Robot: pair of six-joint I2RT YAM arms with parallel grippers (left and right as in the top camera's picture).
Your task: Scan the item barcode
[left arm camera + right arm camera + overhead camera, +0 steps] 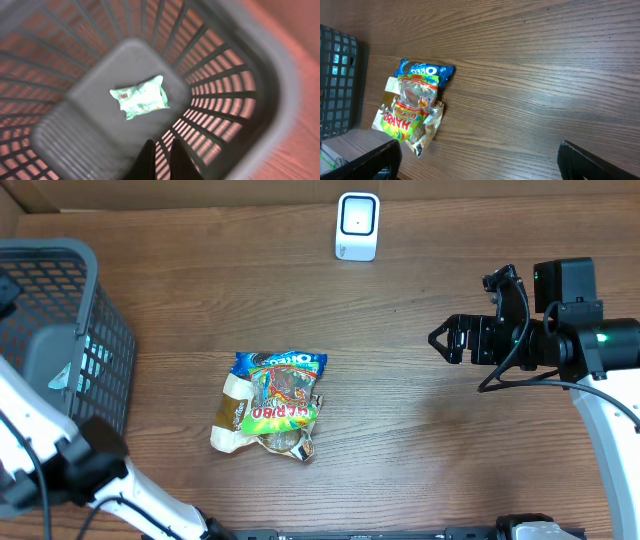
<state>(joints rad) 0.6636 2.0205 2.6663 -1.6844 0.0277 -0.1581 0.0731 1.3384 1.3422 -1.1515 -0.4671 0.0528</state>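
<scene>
Picking item: left gripper should take green packet out of basket at far left, pinch edge only, keep barcode clear for scanner (357, 226), top ctr; right jaws wide, empty, hovering mid-right, well apart from pile; left gripper (162, 162) pinched shut, empty, pointing down into basket (260, 75), far left, w/ green packet (140, 97) on its floor.
</scene>
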